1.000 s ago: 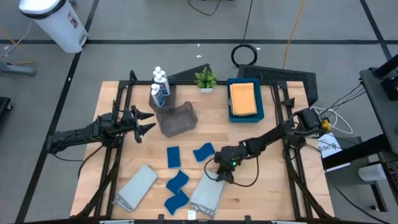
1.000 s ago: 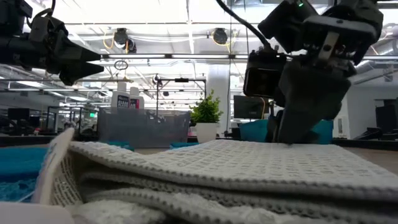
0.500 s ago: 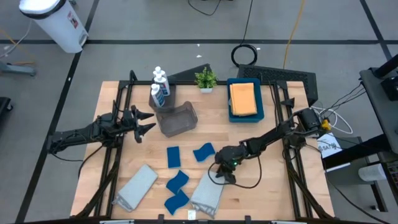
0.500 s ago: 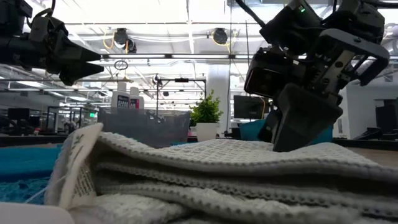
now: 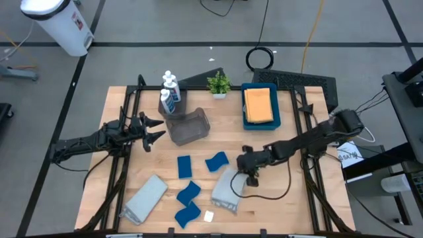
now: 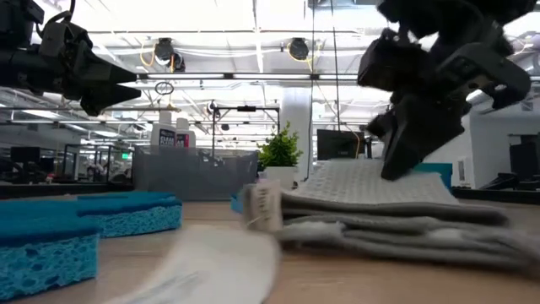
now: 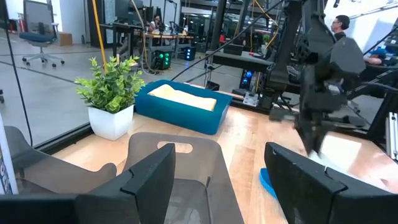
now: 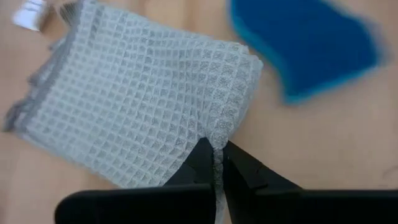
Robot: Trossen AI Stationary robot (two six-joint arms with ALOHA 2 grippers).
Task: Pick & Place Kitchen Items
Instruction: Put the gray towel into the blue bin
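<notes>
- Sponges first: nearest the table's front edge sit two wavy blue sponges (image 5: 188,214) (image 5: 188,192), one just behind the other, with a small white tag (image 5: 209,216) attached to the right-hand grey cloth beside them.
- Left of those, a folded grey cloth (image 5: 145,197) lies flat near the front-left corner, nothing touching it.
- Right of the sponges is the second grey waffle cloth (image 5: 228,189), and that's the one in play. The right gripper (image 5: 246,176) has its fingers pinched tight together on the cloth's edge, so one side is pulled up off the table while the rest sags down on the wood.
- Two more blue sponges (image 5: 184,166) (image 5: 216,161) sit mid-table, just behind the held cloth and close to it.
- Left gripper (image 5: 153,129) hangs above the left side of the table, fingers spread apart, holding nothing.
- Next to it a clear grey plastic bin (image 5: 188,125) sits tilted.
- Behind the bin, three white bottles with blue labels (image 5: 169,94) stand bunched together.
- Along the back edge: a small potted plant (image 5: 219,84), and right of it a blue tray (image 5: 275,121) with an orange cloth (image 5: 258,104) folded inside.
</notes>
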